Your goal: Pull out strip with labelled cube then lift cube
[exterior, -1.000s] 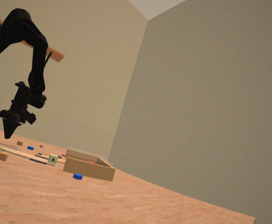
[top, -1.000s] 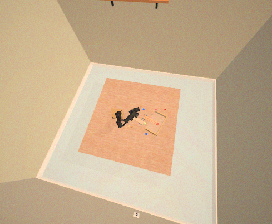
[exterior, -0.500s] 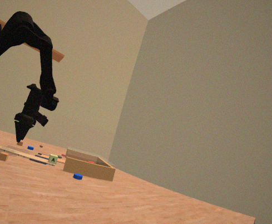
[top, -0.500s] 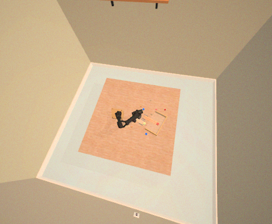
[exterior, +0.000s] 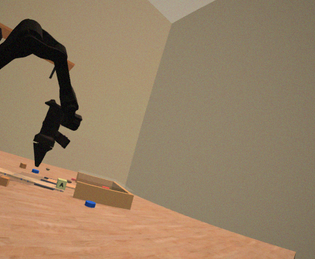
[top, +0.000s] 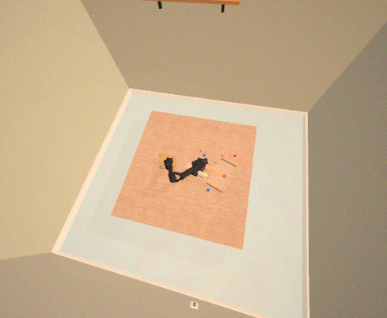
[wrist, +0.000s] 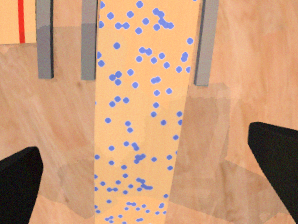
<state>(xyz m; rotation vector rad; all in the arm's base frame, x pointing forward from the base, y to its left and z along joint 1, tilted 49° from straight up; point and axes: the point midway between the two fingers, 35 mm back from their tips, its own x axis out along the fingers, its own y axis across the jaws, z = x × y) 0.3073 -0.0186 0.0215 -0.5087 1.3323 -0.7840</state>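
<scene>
Top cam hung way up, looking down from far. Exterior sat low, near the table [exterior: 152, 232]. Wrist looked straight down, close. All shared the strip [wrist: 136, 163].

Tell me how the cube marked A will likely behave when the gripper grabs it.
The labelled cube has flat faces, so it probably won't roll and should sit squarely between the pads. It looks small and likely light. It rests on the speckled strip, so it may slide if nudged. The gripper is open above.

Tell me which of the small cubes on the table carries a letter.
The pale green cube, marked "A", beside the open wooden tray. The other cubes, such as the brown cube nearer the camera, are plain brown.
</scene>
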